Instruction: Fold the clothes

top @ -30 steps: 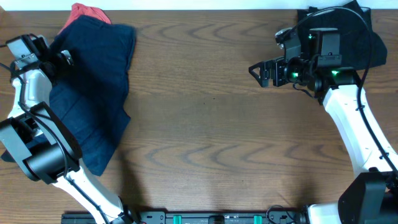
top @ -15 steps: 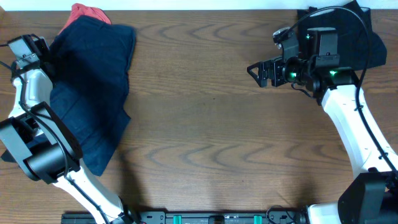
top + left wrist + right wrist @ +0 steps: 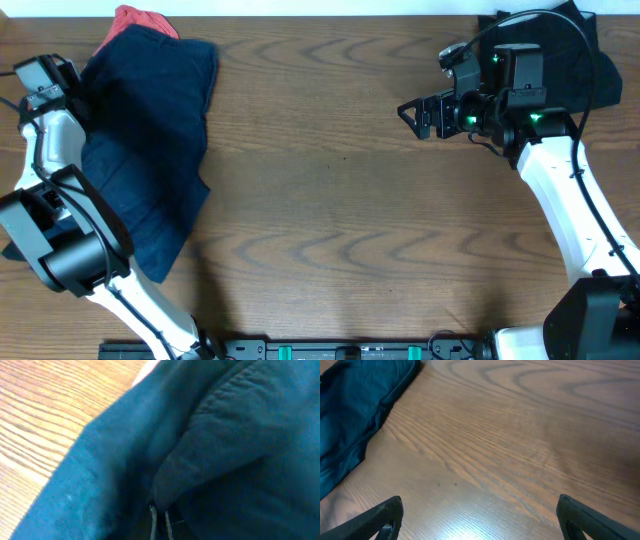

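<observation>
Up close, in the left wrist view, the left jaws are clenched on a raised fold of a navy garment (image 3: 225,435). Their two thin fingertips (image 3: 153,522) stand almost together at the bottom of the view, with cloth bunched just above them. Dark blue fabric fills nearly the whole view, and a wedge of pale wooden bench (image 3: 40,405) shows at the upper left.

In the right wrist view, the right jaws are released and empty. Two black fingers (image 3: 385,516) sit far apart at the lower corners, hovering above bare wood grain. An edge of the navy garment lies well away at the upper left.

From overhead, the white left arm (image 3: 50,150) rises from the near edge of the bench on the left side. It reaches along that side to the garment's left border, where its jaws are hidden against the cloth. The garment lies spread over the left part of the bench, narrowing to a corner toward the near edge and widening toward the far edge.

The right arm (image 3: 565,210) rises from the near right corner. Its jaws point left over bare wood, well apart from the garment. At the far edge, a red cloth (image 3: 140,20) peeks out from the garment's far end, touching it. In the far right corner, a dark pile of clothes (image 3: 575,30) lies beneath the right arm's wrist.
</observation>
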`<action>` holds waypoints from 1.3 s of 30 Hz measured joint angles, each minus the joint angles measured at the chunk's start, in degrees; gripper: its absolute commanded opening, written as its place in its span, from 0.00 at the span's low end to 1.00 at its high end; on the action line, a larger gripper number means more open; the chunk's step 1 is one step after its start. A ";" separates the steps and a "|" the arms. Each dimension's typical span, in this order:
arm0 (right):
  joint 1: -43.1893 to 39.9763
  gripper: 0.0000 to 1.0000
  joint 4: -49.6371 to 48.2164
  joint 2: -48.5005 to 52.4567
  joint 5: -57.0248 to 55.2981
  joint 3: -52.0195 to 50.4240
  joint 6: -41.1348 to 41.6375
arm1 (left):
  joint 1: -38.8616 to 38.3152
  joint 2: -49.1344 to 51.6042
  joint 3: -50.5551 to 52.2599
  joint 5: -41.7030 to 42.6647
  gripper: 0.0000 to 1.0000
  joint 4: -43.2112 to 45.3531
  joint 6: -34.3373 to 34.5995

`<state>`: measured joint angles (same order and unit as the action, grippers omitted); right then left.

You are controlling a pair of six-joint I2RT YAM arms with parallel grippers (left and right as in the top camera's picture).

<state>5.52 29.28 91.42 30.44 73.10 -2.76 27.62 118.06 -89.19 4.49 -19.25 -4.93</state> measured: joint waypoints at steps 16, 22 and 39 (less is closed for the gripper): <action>-4.68 0.95 -1.49 0.00 -2.62 0.09 0.20 | -33.51 -14.93 -0.63 8.09 0.06 -16.15 6.80; -12.92 0.97 -1.86 0.00 -2.97 1.20 0.50 | -48.74 -12.09 -0.63 7.87 0.06 -14.03 9.99; -25.75 0.98 -2.14 0.00 3.28 1.44 0.66 | -67.60 1.88 -0.52 9.20 0.06 12.26 24.09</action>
<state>-20.23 27.14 91.42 33.71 74.54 -2.11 -39.99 119.94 -89.71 13.69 -6.98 19.16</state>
